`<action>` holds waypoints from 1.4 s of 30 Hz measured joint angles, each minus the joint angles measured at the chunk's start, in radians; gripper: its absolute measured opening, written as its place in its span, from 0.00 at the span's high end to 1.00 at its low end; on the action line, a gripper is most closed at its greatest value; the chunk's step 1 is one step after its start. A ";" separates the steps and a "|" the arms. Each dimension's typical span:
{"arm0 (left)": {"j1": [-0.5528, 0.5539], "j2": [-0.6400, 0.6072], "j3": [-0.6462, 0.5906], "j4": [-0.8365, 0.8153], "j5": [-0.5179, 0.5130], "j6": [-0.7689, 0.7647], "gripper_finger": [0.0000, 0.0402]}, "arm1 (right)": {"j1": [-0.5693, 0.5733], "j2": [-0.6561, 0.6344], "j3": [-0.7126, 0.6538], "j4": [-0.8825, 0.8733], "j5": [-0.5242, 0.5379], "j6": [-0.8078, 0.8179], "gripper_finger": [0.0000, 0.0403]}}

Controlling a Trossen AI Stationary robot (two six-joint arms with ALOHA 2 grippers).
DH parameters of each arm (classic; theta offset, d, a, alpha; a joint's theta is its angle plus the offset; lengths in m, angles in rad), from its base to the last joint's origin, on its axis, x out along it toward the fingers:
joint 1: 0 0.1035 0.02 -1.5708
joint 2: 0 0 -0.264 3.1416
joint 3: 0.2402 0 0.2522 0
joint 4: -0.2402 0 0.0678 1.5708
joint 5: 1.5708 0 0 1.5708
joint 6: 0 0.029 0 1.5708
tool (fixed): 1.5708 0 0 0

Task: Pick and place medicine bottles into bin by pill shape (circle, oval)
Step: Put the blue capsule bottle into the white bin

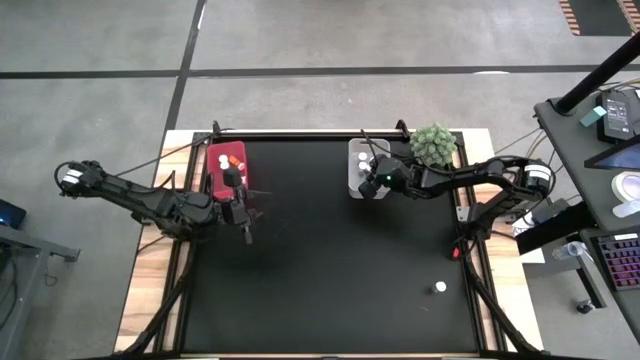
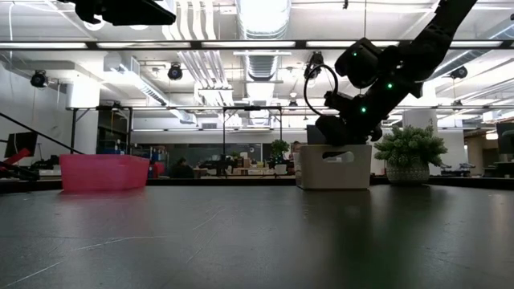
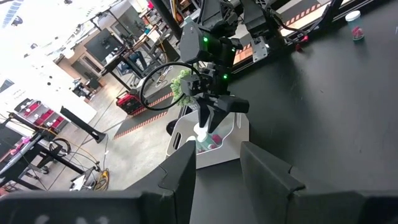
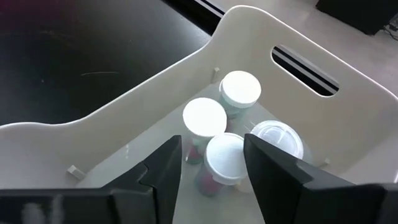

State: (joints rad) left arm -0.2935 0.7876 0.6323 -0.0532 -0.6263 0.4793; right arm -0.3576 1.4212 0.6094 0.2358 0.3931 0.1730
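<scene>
white bin (image 4: 124, 118) with four bottles (image 4: 204, 116) under parted right gripper (image 4: 211, 163)

The floor (image 1: 330, 40) is grey, with dark lines across it. The bench (image 1: 330, 260) has a black top and light wood edges. A desk (image 1: 612, 190) with a keyboard (image 1: 622, 262) stands to one side. The ceiling (image 2: 241, 32) is white, with pipes and bright lights
</scene>
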 joint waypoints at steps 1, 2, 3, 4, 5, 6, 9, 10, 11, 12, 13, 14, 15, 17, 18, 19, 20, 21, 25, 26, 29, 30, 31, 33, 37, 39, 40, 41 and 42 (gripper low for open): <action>0.000 0.000 0.000 0.000 0.000 0.000 0.72 | 0.000 0.000 0.000 0.000 0.000 0.000 0.58; 0.000 0.000 0.000 0.000 0.000 0.000 0.72 | 0.000 -0.002 0.000 -0.001 -0.001 0.000 0.57; 0.000 0.000 0.000 0.000 0.000 0.000 0.72 | 0.000 -0.005 0.000 -0.003 -0.001 0.000 0.56; 0.000 0.000 0.000 0.000 0.000 0.000 0.72 | 0.000 -0.008 0.000 -0.002 -0.001 0.000 0.55; 0.000 0.000 0.000 0.000 0.000 0.000 0.72 | 0.000 -0.013 0.002 -0.003 -0.001 0.000 0.54; 0.000 0.000 0.000 0.000 0.000 0.000 0.72 | 0.000 -0.019 0.006 -0.013 -0.001 0.000 0.53; 0.000 0.000 0.000 0.000 0.000 0.000 0.72 | 0.000 -0.046 0.019 -0.056 -0.001 0.001 0.50; 0.000 0.000 0.000 0.000 0.000 0.000 0.72 | 0.000 -0.057 0.026 -0.079 -0.001 0.000 0.50; 0.000 0.000 0.000 0.000 0.000 0.000 0.72 | 0.000 -0.069 0.034 -0.103 -0.001 0.000 0.50; 0.000 0.000 0.000 0.000 0.000 0.000 0.72 | 0.000 -0.082 0.044 -0.133 -0.002 0.002 0.49; 0.000 0.000 0.000 0.000 0.000 0.000 0.72 | 0.000 -0.096 0.056 -0.165 -0.002 0.003 0.49; 0.000 0.000 0.000 0.000 0.000 0.000 0.72 | 0.000 -0.110 0.071 -0.201 -0.002 0.002 0.49; 0.000 0.000 0.000 0.000 0.000 0.000 0.72 | 0.000 -0.125 0.089 -0.236 -0.004 0.004 0.49; 0.000 0.000 0.000 0.000 0.000 0.000 0.72 | 0.002 -0.152 0.128 -0.310 -0.010 0.019 0.49; 0.000 0.000 0.000 0.000 0.000 0.002 0.72 | 0.003 -0.165 0.147 -0.351 -0.017 0.032 0.49; 0.000 0.000 0.000 0.000 0.000 0.005 0.72 | 0.005 -0.176 0.167 -0.388 -0.031 0.048 0.49; 0.000 0.000 0.000 0.000 0.000 0.007 0.72 | 0.007 -0.188 0.187 -0.425 -0.050 0.067 0.49; 0.000 0.000 0.000 0.001 0.000 0.012 0.72 | 0.010 -0.198 0.205 -0.460 -0.073 0.087 0.49; 0.000 0.000 0.000 0.019 0.000 0.025 0.72 | 0.043 -0.225 0.275 -0.603 -0.177 0.181 0.49; 0.000 0.000 0.000 0.027 0.001 0.025 0.72 | 0.057 -0.228 0.293 -0.640 -0.202 0.204 0.49; 0.000 0.000 0.000 0.029 0.005 0.005 0.72 | 0.112 -0.231 0.350 -0.754 -0.249 0.284 0.49; -0.001 0.000 0.000 0.029 0.005 -0.008 0.72 | 0.133 -0.231 0.371 -0.799 -0.263 0.307 0.49; -0.001 0.000 0.000 0.029 0.005 -0.028 0.72 | 0.156 -0.229 0.391 -0.842 -0.275 0.330 0.49; -0.001 0.000 0.000 0.041 0.005 -0.073 0.72 | 0.207 -0.228 0.428 -0.916 -0.294 0.376 0.49; -0.001 0.005 0.000 0.075 0.047 -0.200 0.72 | 0.327 -0.228 0.490 -1.027 -0.298 0.473 0.49; -0.003 0.015 0.000 0.107 0.102 -0.258 0.72 | 0.392 -0.228 0.518 -1.075 -0.300 0.526 0.49; -0.005 0.024 0.000 0.123 0.137 -0.285 0.72 | 0.426 -0.229 0.529 -1.093 -0.301 0.555 0.49; -0.008 0.035 0.000 0.145 0.167 -0.309 0.72 | 0.459 -0.229 0.538 -1.106 -0.306 0.583 0.49; -0.014 0.049 0.000 0.167 0.192 -0.331 0.72 | 0.493 -0.229 0.545 -1.115 -0.316 0.611 0.49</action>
State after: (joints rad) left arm -0.3071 0.8368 0.6327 0.1136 -0.4344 0.1482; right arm 0.1356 1.1927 1.1548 -0.8790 0.0769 0.7839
